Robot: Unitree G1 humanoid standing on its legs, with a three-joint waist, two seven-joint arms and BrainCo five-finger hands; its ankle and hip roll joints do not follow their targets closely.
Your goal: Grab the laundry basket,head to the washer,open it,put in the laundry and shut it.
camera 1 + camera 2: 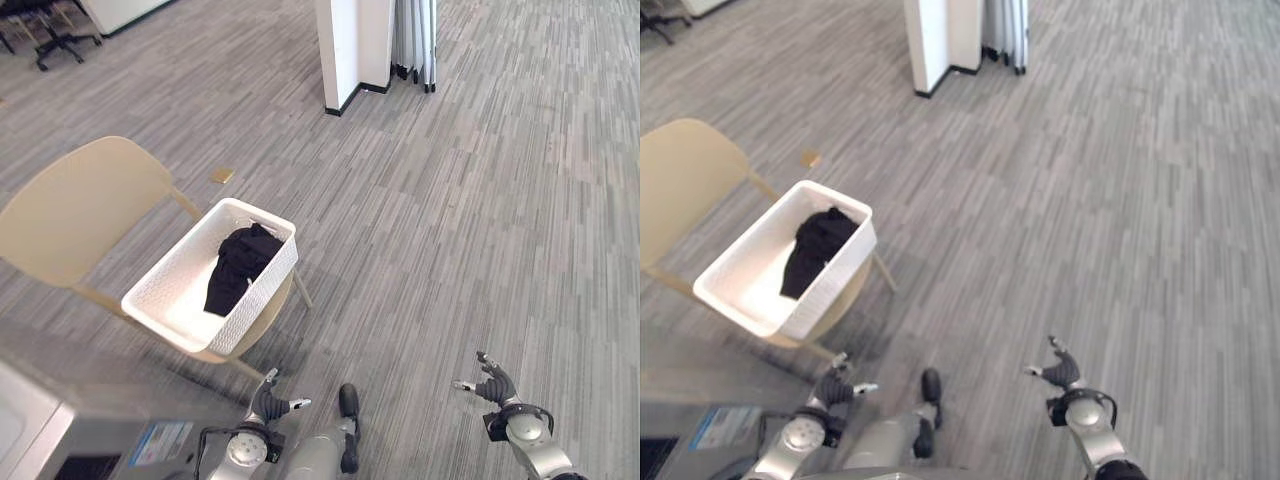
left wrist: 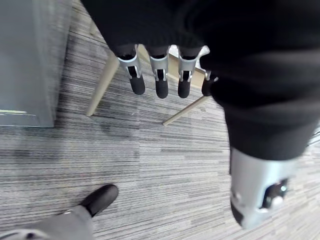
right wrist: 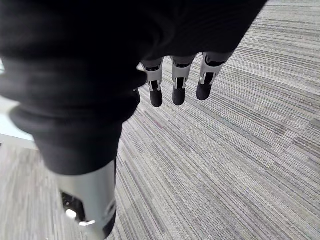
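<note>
Nearest the camera, a grey washer [image 1: 60, 440] with a blue label, its print too small to be read, is seen at the lower left. Both the left hand [image 1: 268, 400] and right hand [image 1: 493, 383] are held relaxed and empty above the carpet. The basket [image 1: 180, 300], with dark laundry [image 1: 240, 265] inside, rests on a beige chair [image 1: 70, 215]; a white pillar [image 1: 352, 50] stands well beyond.
</note>
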